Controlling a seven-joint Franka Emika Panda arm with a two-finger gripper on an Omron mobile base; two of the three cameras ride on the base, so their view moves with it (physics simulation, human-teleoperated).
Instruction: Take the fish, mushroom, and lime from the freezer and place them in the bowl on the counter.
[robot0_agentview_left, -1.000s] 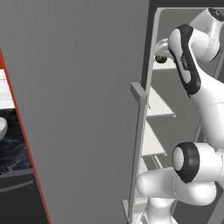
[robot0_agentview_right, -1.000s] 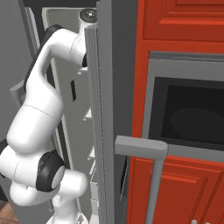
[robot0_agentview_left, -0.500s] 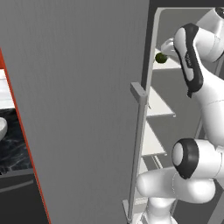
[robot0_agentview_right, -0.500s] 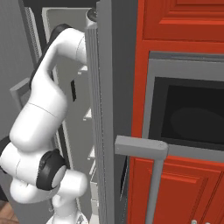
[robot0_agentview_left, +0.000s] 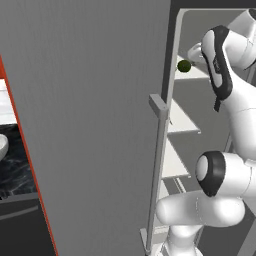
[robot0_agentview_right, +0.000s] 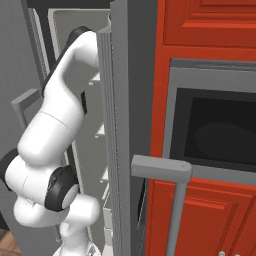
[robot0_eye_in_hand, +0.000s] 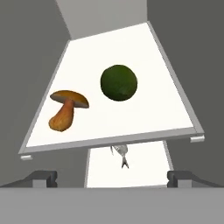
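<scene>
The freezer (robot0_agentview_left: 100, 115) stands open, its grey brushed door swung out and its long bar handle (robot0_agentview_left: 159, 165) running down the door's edge in the left base view. The white arm (robot0_agentview_left: 230, 75) reaches up and into the compartment, over the pale inner shelves. In the hand view the hand (robot0_eye_in_hand: 112, 179) has its two dark fingertips (robot0_eye_in_hand: 41, 178) spread wide at the bottom of the picture, released and grasping nothing. Beyond them lies an upper white shelf (robot0_eye_in_hand: 144, 52) that carries the mushroom (robot0_eye_in_hand: 65, 109) and the lime (robot0_eye_in_hand: 118, 82). The mushroom lies on its side at the left, its brown-orange cap toward the middle of the shelf; the lime sits just beside it to the right, apart from it. Past the front rim of that shelf, on a lower shelf, a small grey fish (robot0_eye_in_hand: 120, 154) partly shows, its tail pointing toward the hand. In the left base view the lime (robot0_agentview_left: 184, 65) is a dark green ball near the shelf's edge. At the far left, a strip of black marble counter (robot0_agentview_left: 15, 175) shows beside the door.
</scene>
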